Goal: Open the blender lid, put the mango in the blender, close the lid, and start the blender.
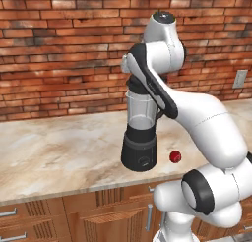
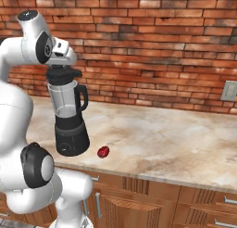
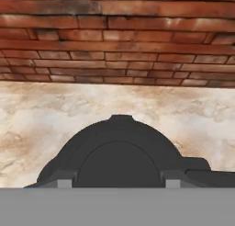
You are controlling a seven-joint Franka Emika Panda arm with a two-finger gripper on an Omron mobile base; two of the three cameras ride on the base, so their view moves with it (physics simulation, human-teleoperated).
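The blender (image 1: 141,137) (image 2: 68,116) stands on the marble counter near its front edge, jar upright with the black handle to the right. The black domed blender lid (image 1: 134,84) (image 2: 63,74) (image 3: 118,151) sits on top of the jar. My gripper (image 2: 62,67) (image 3: 118,183) comes down on the lid from above, its fingertips (image 3: 64,183) pressed against either side of the raised centre, shut on it. In the left base view my own forearm hides the hand. The dark-red mango (image 1: 174,157) (image 2: 103,151) lies on the counter just right of the blender's base.
A brick wall runs along the back of the counter (image 1: 59,147) (image 2: 176,139). A wall outlet (image 1: 240,78) (image 2: 229,90) sits at the right. Wooden drawers and cabinet doors (image 2: 139,199) lie below the counter's front edge.
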